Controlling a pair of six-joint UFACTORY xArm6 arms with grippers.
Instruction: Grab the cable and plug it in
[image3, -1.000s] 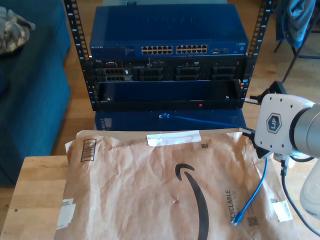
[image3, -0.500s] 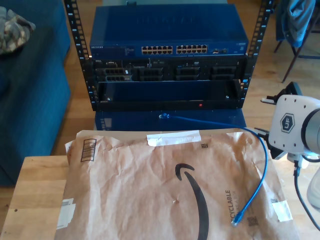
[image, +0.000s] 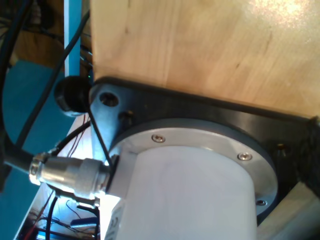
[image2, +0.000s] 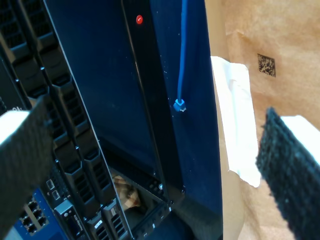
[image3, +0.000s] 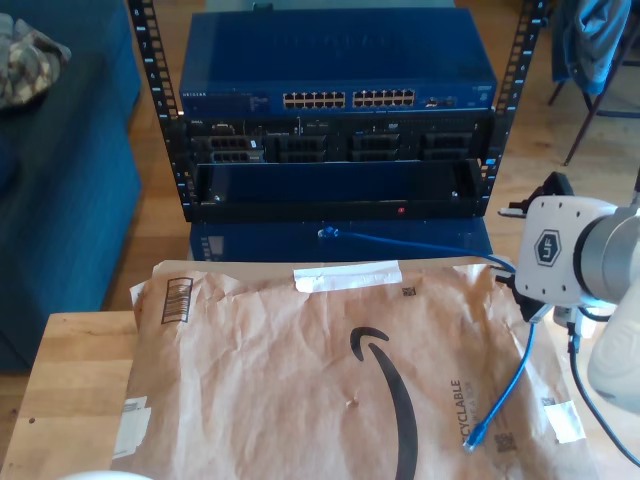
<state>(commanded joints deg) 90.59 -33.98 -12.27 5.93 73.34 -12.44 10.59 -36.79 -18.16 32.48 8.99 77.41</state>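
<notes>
Near plug: the cable (image3: 520, 375) has one clear end lying loose on the brown paper mailer (image3: 300, 380), toward the exterior view's right; nothing grips it.
Cable run: from that plug the blue line climbs the mailer's edge, passes just beside the white arm joint (image3: 560, 250) at the exterior view's right, then crosses to its far end on the blue shelf (image3: 230, 243) below the rack.
Far plug: in the second wrist view it lies free on the dark blue surface, between the pads and well beyond them.
My second gripper (image2: 155, 150): pads wide apart, empty, aimed at the far plug and rack front.
My first gripper: its wrist view looks at an arm base (image: 200, 190) bolted to a wooden top; jaws out of sight.
Switch (image3: 340, 75): rows of ports at the rack's top, none taking the blue cable as far as I can see.
Progress: early, by my reading. Grab not yet made; plugging in wholly left to do.
</notes>
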